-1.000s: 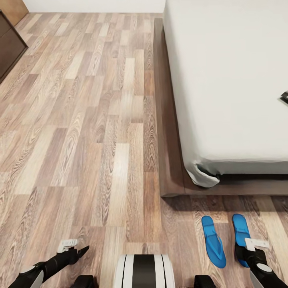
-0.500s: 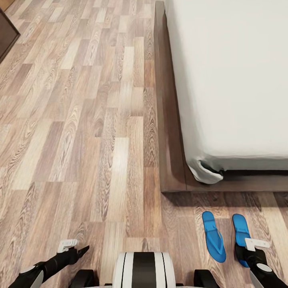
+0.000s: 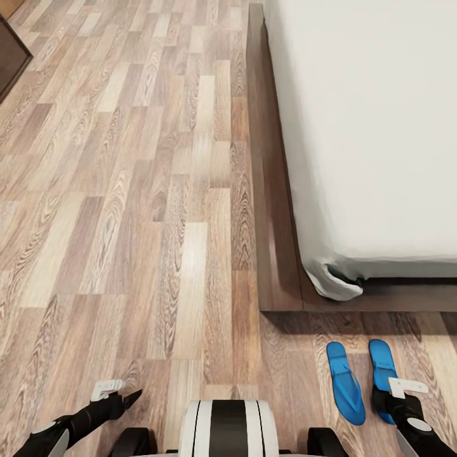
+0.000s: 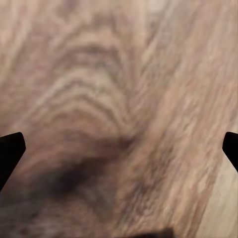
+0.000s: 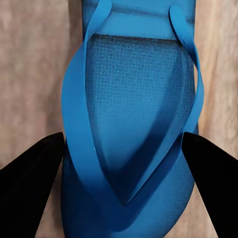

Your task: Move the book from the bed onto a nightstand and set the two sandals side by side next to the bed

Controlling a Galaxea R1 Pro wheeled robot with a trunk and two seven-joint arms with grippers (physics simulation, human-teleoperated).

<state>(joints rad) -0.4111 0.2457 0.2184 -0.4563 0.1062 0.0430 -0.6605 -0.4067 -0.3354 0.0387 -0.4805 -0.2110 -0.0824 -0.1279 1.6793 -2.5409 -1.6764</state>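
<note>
Head view: the bed point(image 3: 279, 209) occupied the upper right, its dark brown frame running along the wood-plank floor point(image 3: 127, 190) and its off-white mattress point(image 3: 374, 127) ending at a rumpled corner. The two sandals point(image 3: 346, 383), the left-hand one on the floor and the right-hand one held in the right gripper, were just beyond the foot of the frame, side by side and roughly parallel, a narrow strip of floor between them. The right gripper point(image 3: 401, 395) sat directly over the front part of the right-hand sandal point(image 3: 381, 365). The left gripper point(image 3: 120, 395) was above bare floor, well apart from the sandals — its opening could not be judged here. A dark cabinet corner point(image 3: 11, 60) showed at the upper left edge.

Left wrist view: both dark fingertips point(image 4: 10, 151) stood at opposite edges of the picture — jaws spread wide, holding nothing — above blurred wood grain.

Right wrist view: the fingertips point(image 5: 29, 188) were partly closed, gripping the sandal's blue straps point(image 5: 134, 124) from both sides.
</note>
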